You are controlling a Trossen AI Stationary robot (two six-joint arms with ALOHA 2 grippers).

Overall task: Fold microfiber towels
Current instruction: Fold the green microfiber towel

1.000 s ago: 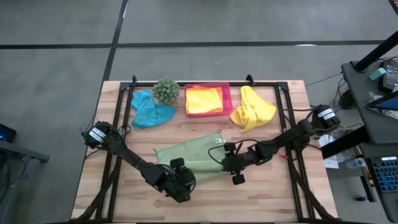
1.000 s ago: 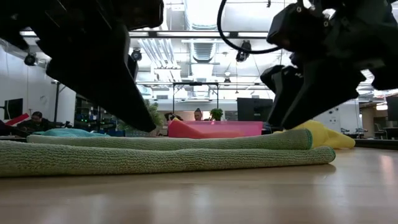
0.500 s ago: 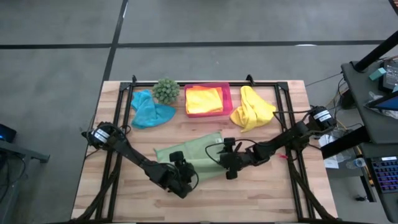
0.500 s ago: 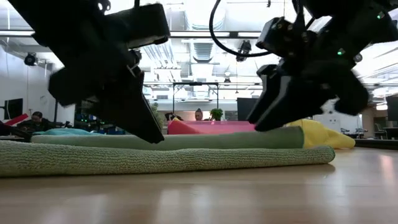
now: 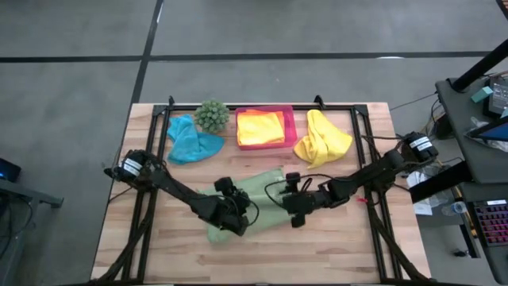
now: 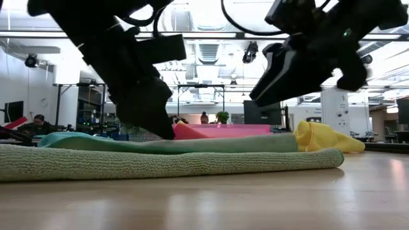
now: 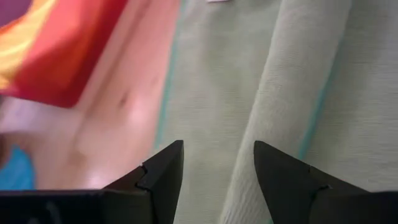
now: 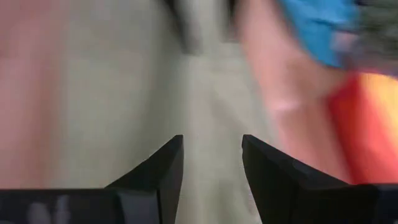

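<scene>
A light green microfiber towel point(image 5: 266, 187) lies in two layers at the middle of the table, its upper layer point(image 6: 243, 144) on the lower one point(image 6: 192, 163). My left gripper point(image 5: 240, 205) is open over the towel's left half, its fingers either side of a raised fold point(image 7: 280, 93). My right gripper point(image 5: 284, 199) hangs open above the towel's right part point(image 8: 205, 93), clear of it in the low view point(image 6: 259, 96). A teal towel point(image 5: 190, 139) and a yellow towel point(image 5: 321, 139) lie crumpled at the back. My left gripper slants down from the table's near left side. In the low view its fingertips point(image 6: 163, 133) come down to the green towel's upper layer. I cannot tell whether they touch it. Nothing is pinched between the fingers.
A pink tray point(image 5: 287, 127) at the back middle holds a folded yellow-orange towel point(image 5: 260, 129). A round spiky green plant point(image 5: 212, 115) stands left of it. Black frame rails point(image 5: 151, 159) run along the table's sides. Bare wood shows along the near edge point(image 5: 317, 254).
My left gripper has gone toward the table's far edge, from beside the towel's near edge to over its middle, and has turned. My right gripper has risen off the upper layer's right end. That end has drawn a little toward the left.
</scene>
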